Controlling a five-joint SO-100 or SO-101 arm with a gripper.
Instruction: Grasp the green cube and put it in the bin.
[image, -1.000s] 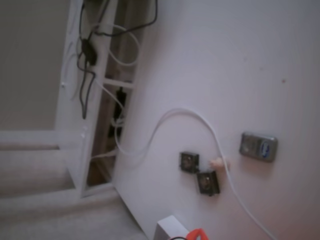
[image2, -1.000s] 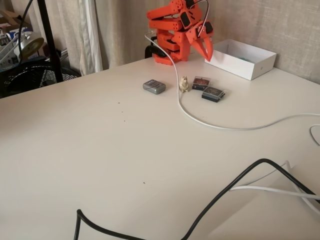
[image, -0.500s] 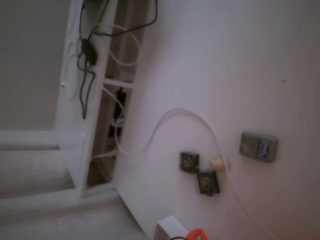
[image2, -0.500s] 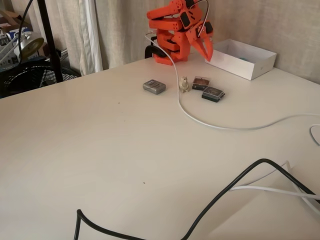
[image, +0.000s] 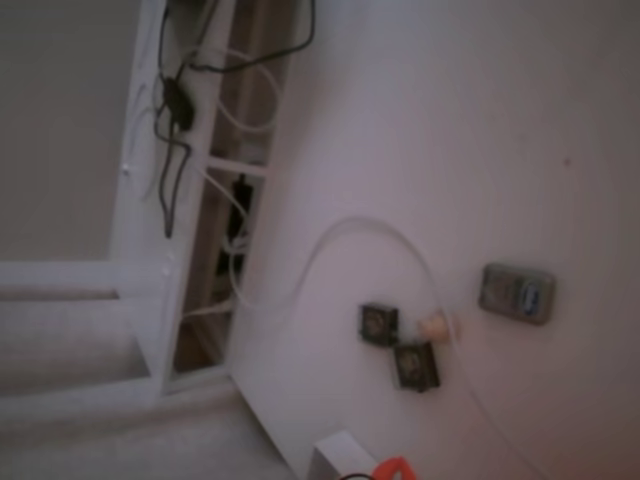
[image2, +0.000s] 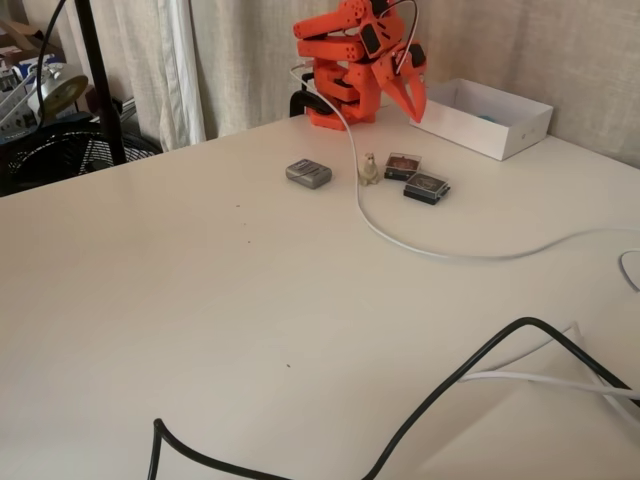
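Gripper (image2: 412, 100): folded back on the orange arm, fingers pressed together, empty.
Green cube (image2: 487, 117): teal sliver inside the white bin (image2: 505, 138) (mostly hidden), just right of the gripper.

White cable (image2: 400, 237) curves past two dark squares (image2: 415, 176).

One fixed view is looking from the near edge of the table (image2: 200, 300), low and slanted, facing the folded orange arm (image2: 350, 60) and white bin (image2: 500, 125) at the far side. The other fixed view is sitting high near the arm, blurry and tilted, peering down the tabletop (image: 480, 130) and over its left edge to the floor. Both are sharing two dark square pieces (image2: 415, 177) (image: 398, 345), the grey device (image2: 308, 173) (image: 517, 293) and the white cable (image2: 400, 235) (image: 340, 235).
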